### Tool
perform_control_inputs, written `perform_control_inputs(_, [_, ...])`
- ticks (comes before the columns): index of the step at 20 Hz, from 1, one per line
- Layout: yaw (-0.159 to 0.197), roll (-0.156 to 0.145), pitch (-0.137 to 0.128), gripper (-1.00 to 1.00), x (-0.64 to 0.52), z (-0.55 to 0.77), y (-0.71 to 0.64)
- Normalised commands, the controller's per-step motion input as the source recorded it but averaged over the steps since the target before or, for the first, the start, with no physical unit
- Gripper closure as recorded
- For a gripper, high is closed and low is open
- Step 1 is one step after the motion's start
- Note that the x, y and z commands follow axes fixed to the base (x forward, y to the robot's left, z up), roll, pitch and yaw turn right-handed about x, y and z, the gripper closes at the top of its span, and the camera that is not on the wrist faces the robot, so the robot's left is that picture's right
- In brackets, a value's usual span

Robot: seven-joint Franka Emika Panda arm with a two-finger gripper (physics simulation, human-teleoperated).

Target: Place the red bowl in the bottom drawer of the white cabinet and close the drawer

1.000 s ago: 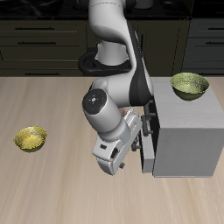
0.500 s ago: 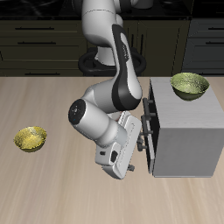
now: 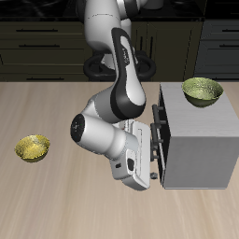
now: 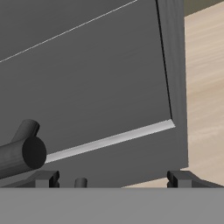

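Grey-white and boxy, the white cabinet [image 3: 196,140] stands on the tabletop [image 3: 56,191] with its drawer fronts facing our arm, and the tool [image 3: 142,168] hangs low beside those fronts, near the bottom drawer [image 3: 161,175]. In the wrist view a dark bar handle [image 4: 19,156] lies close before the fingers [image 4: 175,178], whose tips show at the bottom of the view, spread wide apart. The red bowl is nowhere in sight; only an olive-green bowl [image 3: 203,91] rests on the cabinet top and a yellow bowl [image 3: 33,147] sits well apart. We judge the drawer work is in hand: keep the pull or push straight along its slide.
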Motion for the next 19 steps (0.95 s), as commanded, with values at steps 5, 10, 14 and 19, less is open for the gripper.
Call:
perform_control_inputs(5, [0.019, 0.149, -0.12, -1.0, -0.32, 0.48, 0.95])
perform_control_inputs(10, [-0.006, 0.218, -0.181, -1.0, -0.73, 0.4, 0.98])
perform_control_inputs(14, [0.204, 0.285, -0.155, -1.0, -0.68, 0.12, 0.8])
perform_control_inputs(19, [-0.054, 0.042, -0.048, -1.0, -0.49, 0.03, 0.3])
